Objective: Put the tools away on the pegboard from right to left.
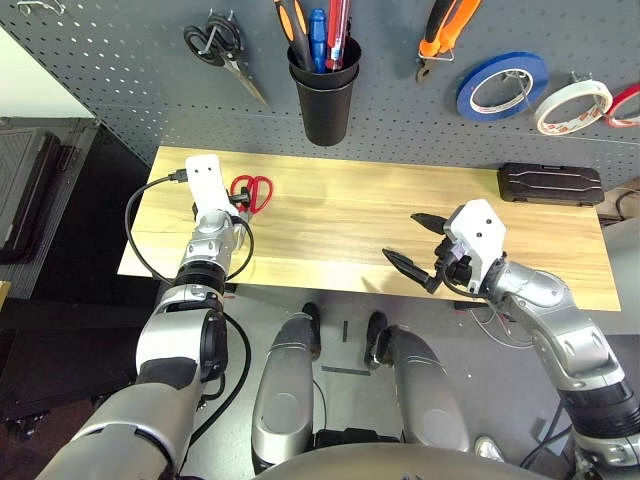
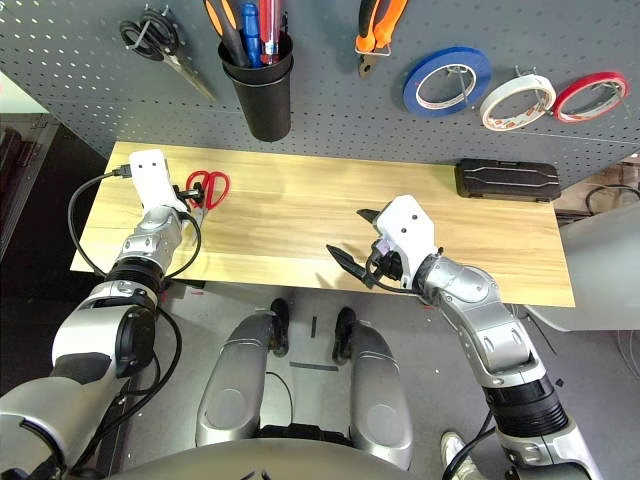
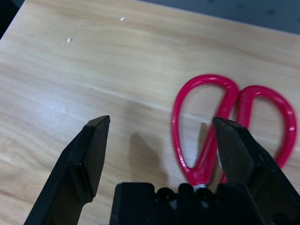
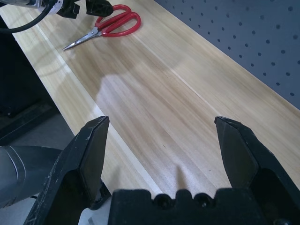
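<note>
Left gripper (image 3: 159, 140), two black fingers on a silver forearm: jaws stood fully apart and held nothing, poised low over the light wooden tabletop (image 1: 340, 220) at the handle end of the red-handled scissors (image 4: 110, 26). In the left wrist view one black finger (image 3: 236, 150) overlapped the nearer red loop while the other finger stood over bare wood well to the side, so the jaws did not yet bracket the scissors. Judgement on the step in hand, the pick-up of the last tool left on the table: the gripper would do best to shift sideways until both loops or the pivot lay between the fingers, settle to the board, then close across the narrow neck so that one loop stayed free for a hook. The scissors lay flat and closed, long axis slanting across the table, loops toward the pegboard and the table's middle, steel tips toward the table's near edge under the gripper. Right gripper (image 1: 415, 245), same build: jaws likewise wide and empty, hovering over bare wood well apart from the scissors. Beyond the table, the dark grey perforated pegboard (image 1: 120, 60) carried orange-handled pliers (image 1: 440, 30), a white tape roll (image 1: 573, 107) and a black cup (image 1: 324, 95).
</note>
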